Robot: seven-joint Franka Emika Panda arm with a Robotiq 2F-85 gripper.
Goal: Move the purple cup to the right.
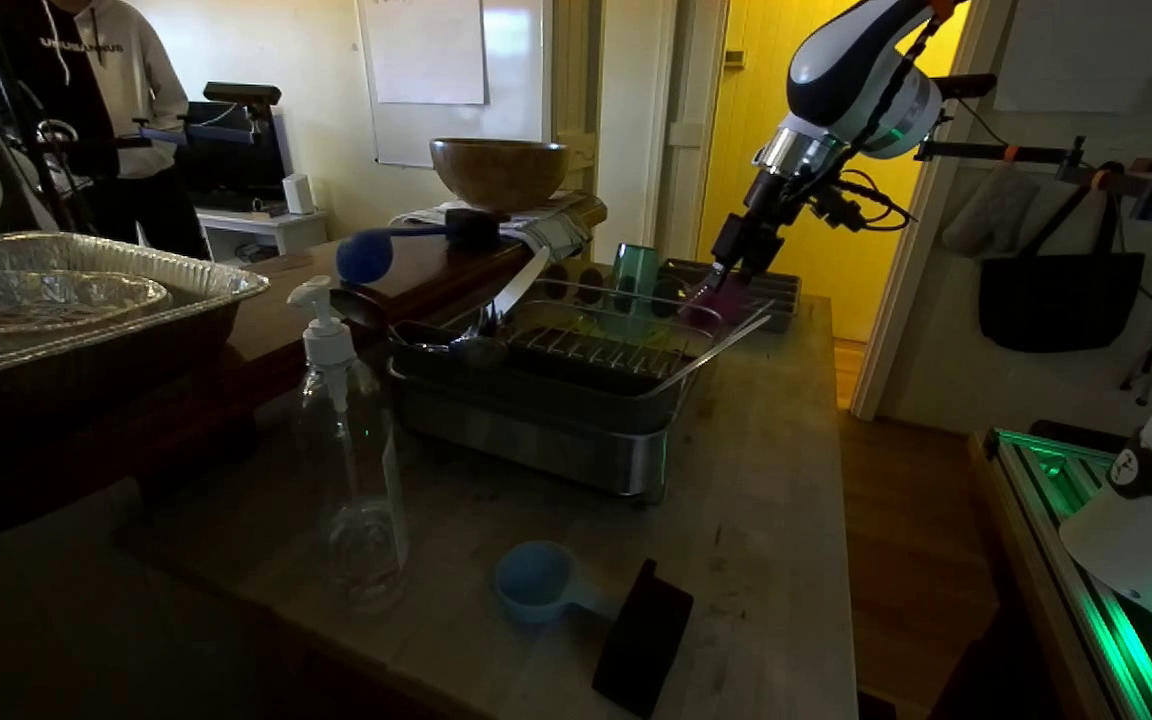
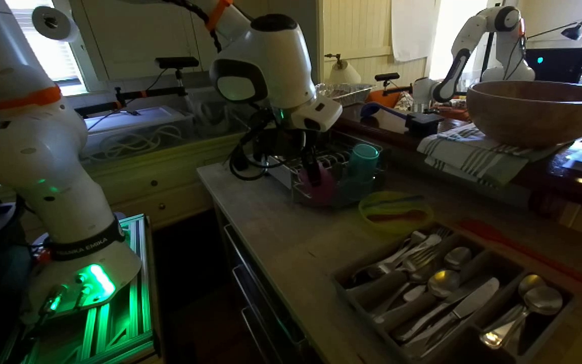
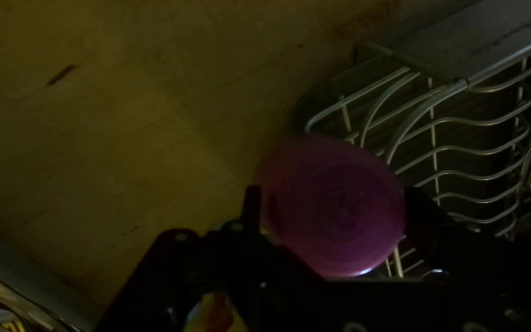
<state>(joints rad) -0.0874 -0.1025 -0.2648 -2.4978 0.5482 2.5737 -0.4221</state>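
The purple cup (image 3: 339, 203) fills the middle of the wrist view with its closed base toward the camera. It overlaps the corner of the wire dish rack (image 3: 459, 122). My gripper (image 3: 332, 198) has a finger on each side of the cup, and both fingers are opening to release it. In both exterior views the cup (image 1: 726, 305) (image 2: 319, 186) shows under the gripper (image 1: 739, 268) (image 2: 312, 172) at the rack's end. I cannot tell whether the cup rests on the rack or is lifted. A green cup (image 1: 636, 265) (image 2: 364, 157) stands close beside it.
A yellow bowl (image 2: 396, 215) and a cutlery tray (image 2: 344, 290) lie beyond that rack end. A clear pump bottle (image 1: 361, 500), a light-blue scoop (image 1: 536, 580) and a black block (image 1: 644, 640) stand at the opposite end. A wooden bowl (image 1: 499, 172) sits on the raised counter.
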